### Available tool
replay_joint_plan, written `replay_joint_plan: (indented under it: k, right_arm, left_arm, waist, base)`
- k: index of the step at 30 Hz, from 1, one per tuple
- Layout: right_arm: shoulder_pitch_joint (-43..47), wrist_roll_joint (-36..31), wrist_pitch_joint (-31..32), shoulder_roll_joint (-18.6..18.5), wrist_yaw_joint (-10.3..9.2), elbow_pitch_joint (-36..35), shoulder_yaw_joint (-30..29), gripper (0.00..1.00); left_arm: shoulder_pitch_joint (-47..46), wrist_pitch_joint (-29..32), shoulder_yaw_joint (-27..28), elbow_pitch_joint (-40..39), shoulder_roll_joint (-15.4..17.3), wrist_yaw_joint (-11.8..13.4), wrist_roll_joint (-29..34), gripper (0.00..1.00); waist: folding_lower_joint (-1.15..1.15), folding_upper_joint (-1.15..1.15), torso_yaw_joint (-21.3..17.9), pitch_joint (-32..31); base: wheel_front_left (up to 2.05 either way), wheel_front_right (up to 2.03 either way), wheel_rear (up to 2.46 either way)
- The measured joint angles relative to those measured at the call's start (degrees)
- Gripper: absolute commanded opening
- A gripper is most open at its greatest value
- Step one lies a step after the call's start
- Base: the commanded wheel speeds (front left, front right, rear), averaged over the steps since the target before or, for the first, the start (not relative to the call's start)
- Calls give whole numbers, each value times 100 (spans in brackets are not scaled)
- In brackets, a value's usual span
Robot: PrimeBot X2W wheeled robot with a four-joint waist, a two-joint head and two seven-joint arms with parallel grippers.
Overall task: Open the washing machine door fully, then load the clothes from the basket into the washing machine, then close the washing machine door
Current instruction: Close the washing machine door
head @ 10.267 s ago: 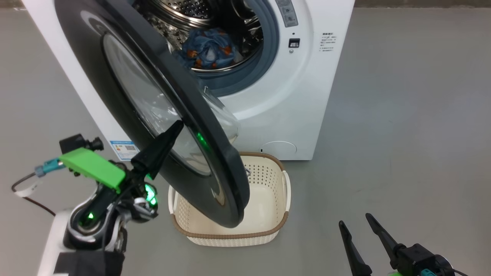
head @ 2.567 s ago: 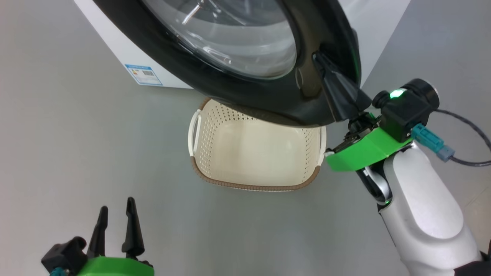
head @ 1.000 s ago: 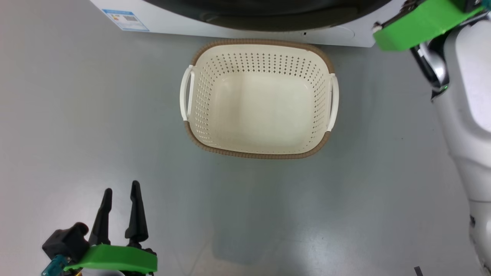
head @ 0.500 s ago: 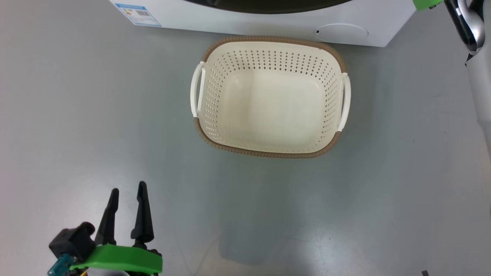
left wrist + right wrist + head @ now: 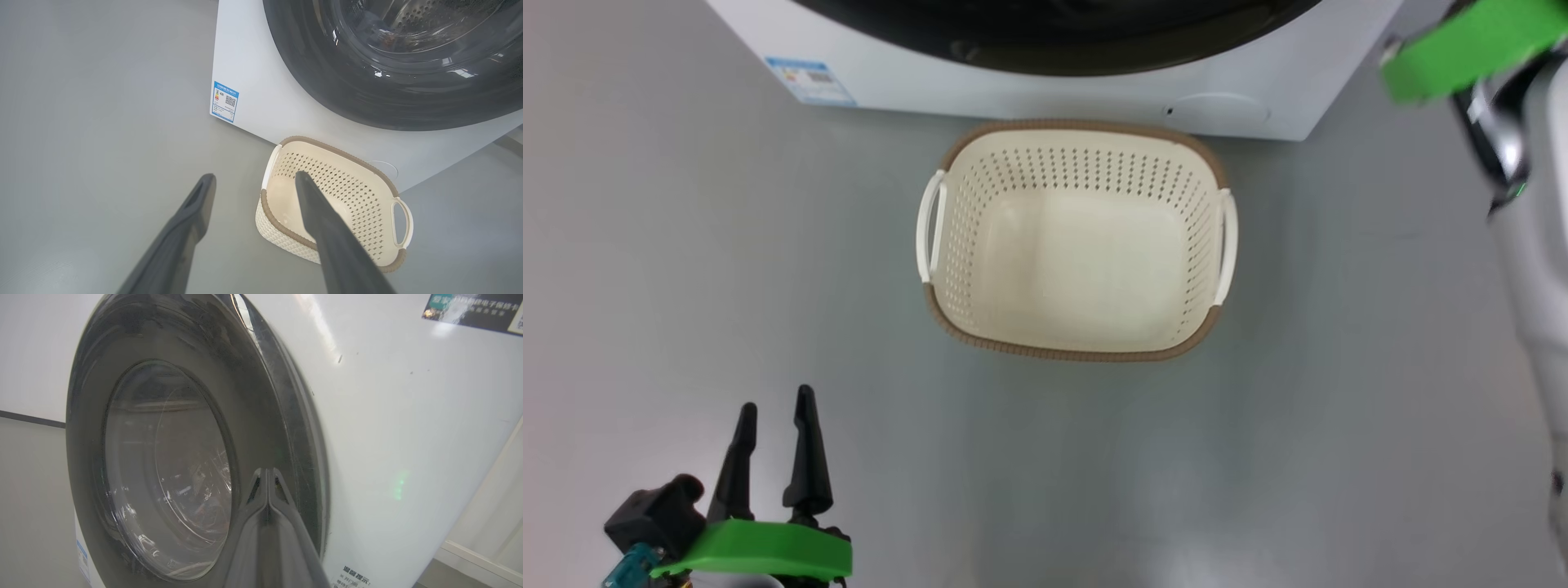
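The washing machine stands at the top of the head view, its white front close in the right wrist view. The washing machine door, a black ring around a clear glass bowl, lies against that front. My right gripper is shut with nothing in it, its tips at the ring's right side. The basket sits empty on the floor before the machine. Low at the left, my left gripper is open and empty; the basket lies beyond it. I cannot make out the clothes behind the door's glass.
Grey floor spreads around the basket. A blue label marks the machine's lower left corner. My right arm's green wrist mount and pale forearm run along the right edge. A pale wall and skirting stand right of the machine.
The head camera has shifted, so the basket and the machine sit lower in the picture, and the right arm's green mount shows more. The left gripper stays open in place.
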Motion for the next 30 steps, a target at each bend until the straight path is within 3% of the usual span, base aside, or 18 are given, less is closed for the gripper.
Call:
replay_joint_plan:
  k: [6, 15, 30]
  right_arm:
    - [1099, 255, 0, 80, 0, -737, -30, 100]
    - [3248, 287, 0, 272, 0, -1712, -840, 100]
    - [5945, -71, 8, 896, 0, -2279, -1652, 100]
  left_arm:
    - [2, 0, 130, 87, 1, -3, 35, 100]
    - [269, 0, 85, 148, 3, -40, 280, 100]
    - [1177, 0, 82, 135, 18, -54, 677, 100]
  waist:
    - [0, 0, -205, -398]
    - [0, 0, -502, -1184]
    - [0, 0, -1021, -2371]
  base:
    - [0, 0, 0]
    - [0, 0, 0]
    - [0, 0, 0]
